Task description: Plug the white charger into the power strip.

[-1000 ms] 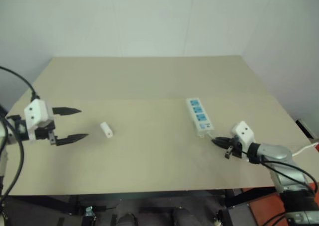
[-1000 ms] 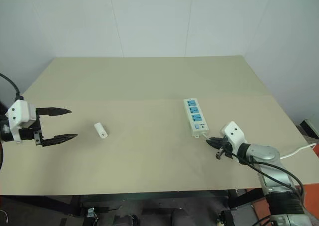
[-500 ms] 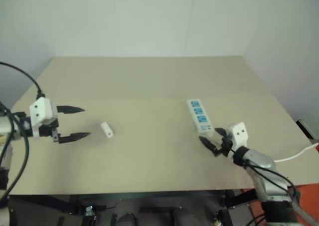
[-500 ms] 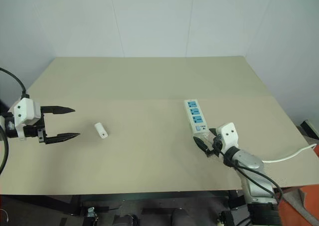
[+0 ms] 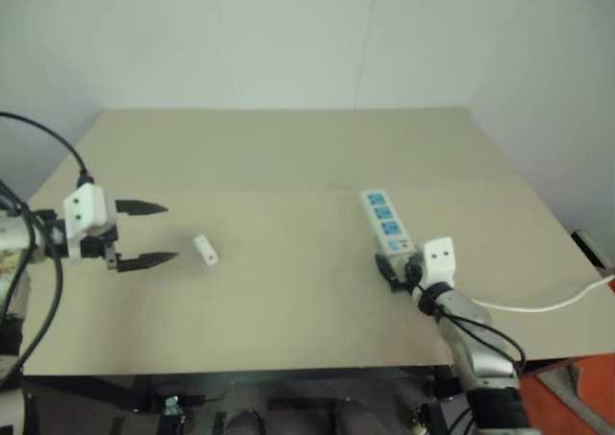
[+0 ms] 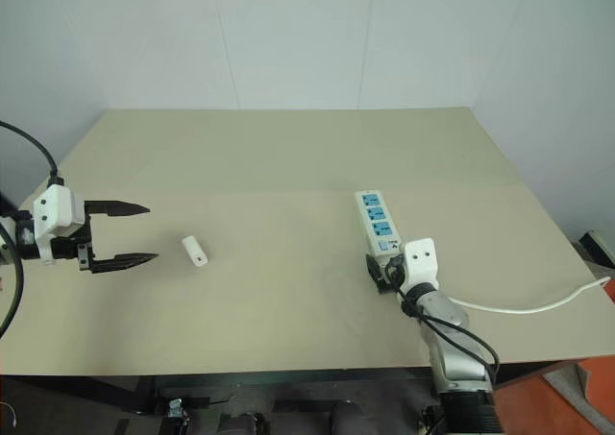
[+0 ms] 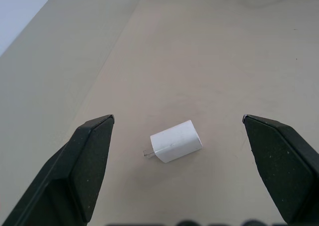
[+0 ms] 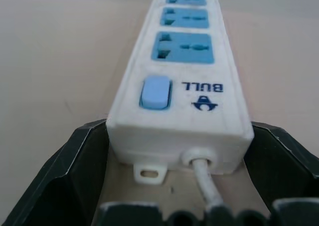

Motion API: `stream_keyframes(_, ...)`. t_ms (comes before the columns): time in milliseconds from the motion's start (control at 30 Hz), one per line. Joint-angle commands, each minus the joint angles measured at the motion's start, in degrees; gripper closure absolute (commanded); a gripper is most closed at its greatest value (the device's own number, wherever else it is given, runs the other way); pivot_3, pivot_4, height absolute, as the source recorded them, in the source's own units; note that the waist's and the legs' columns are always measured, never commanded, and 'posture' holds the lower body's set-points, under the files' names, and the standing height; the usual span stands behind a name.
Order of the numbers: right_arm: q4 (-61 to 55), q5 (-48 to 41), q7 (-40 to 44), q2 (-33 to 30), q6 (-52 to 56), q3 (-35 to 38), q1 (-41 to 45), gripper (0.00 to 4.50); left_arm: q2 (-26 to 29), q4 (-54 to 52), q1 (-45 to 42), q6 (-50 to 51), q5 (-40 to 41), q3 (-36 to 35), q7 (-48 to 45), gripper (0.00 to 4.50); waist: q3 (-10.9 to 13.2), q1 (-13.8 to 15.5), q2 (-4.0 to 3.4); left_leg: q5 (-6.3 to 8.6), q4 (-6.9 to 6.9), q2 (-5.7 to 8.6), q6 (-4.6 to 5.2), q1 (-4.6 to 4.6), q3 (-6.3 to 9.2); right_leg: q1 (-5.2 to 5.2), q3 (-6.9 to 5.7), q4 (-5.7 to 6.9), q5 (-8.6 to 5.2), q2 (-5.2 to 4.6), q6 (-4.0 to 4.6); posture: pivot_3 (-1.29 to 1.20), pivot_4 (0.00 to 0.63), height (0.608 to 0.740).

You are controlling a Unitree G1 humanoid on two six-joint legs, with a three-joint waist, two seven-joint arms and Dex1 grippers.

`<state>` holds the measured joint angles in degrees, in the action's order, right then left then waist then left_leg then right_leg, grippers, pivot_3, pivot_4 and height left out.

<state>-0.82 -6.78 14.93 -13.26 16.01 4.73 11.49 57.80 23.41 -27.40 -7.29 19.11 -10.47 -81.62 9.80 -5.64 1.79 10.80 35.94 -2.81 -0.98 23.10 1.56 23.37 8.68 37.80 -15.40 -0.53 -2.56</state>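
Your left gripper [image 5: 144, 233] is spread wide, facing the white charger [image 5: 205, 250] lying flat on the table [image 5: 288, 157], not touching it. Your right gripper [image 8: 174, 151] is spread, fingers flanking the power strip's [image 5: 386, 223] cord end, not clamped.

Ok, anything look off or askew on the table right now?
Nothing damaged or spilled. The white charger lies on its side, prongs level with the table, just beyond the left pincer's open fingers. The power strip lies flat, its cord end between the right pincer's fingers.
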Motion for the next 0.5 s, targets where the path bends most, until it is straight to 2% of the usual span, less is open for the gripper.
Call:
stream_keyframes(33,-0.5,0.6,-2.6,1.2,-2.9,0.7,0.7,0.02,0.1,-0.4,-1.0,-0.8,0.3,-0.9,0.5,0.00,0.0,0.0,0.00,0.00,0.00,0.00,0.00,-0.01,0.00,0.00,0.00,0.01,0.00,0.00,0.00,0.00,0.150,0.740)
stream_keyframes(367,1.5,0.1,-3.5,3.2,-4.8,0.7,0.6,0.02,-0.2,-1.9,0.9,-0.1,0.8,-1.5,1.2,0.00,0.0,-0.1,0.01,0.00,0.00,-0.01,0.00,-0.03,0.01,-0.01,0.00,0.04,0.00,0.01,0.00,0.00,0.150,0.740)
stream_keyframes(467,2.6,-0.9,-3.6,3.6,-4.6,1.8,1.5,0.55,0.1,-2.9,1.7,0.3,1.2,-1.7,1.2,0.00,0.0,-0.1,0.03,0.00,0.00,-0.01,0.00,-0.03,0.01,-0.01,0.00,0.05,0.00,0.01,0.00,0.00,0.150,0.740)
stream_keyframes(500,2.8,-1.4,-3.3,3.6,-4.7,2.0,1.7,0.92,0.2,-3.1,1.7,0.4,1.3,-1.8,1.2,0.00,0.0,-0.1,0.06,0.00,0.00,-0.02,0.00,-0.03,0.01,-0.01,0.00,0.04,0.00,0.01,0.00,0.00,0.150,0.740)
